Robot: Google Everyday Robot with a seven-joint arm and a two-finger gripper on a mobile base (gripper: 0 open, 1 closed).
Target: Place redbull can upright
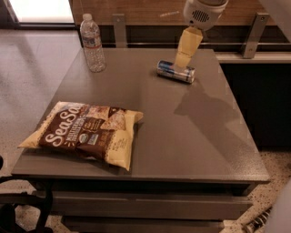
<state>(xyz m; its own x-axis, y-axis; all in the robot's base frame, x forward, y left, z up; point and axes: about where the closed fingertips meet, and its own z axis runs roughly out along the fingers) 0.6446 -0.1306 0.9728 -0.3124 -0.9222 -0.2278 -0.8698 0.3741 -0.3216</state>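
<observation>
The redbull can (175, 72) lies on its side at the far middle-right of the grey table (182, 132), its long axis running left to right. It is blue and silver with silver ends. My gripper (183, 59) hangs from the arm's white wrist (203, 11) at the top. Its cream fingers point down and their tips are well above the can's middle, overlapping its upper edge in this view. They do not touch the can.
A clear plastic water bottle (92, 43) stands upright at the table's far left corner. A brown and cream SeaSalt chip bag (86, 132) lies flat at the front left. A wooden wall with a rail runs behind the table. A dark area lies on the right.
</observation>
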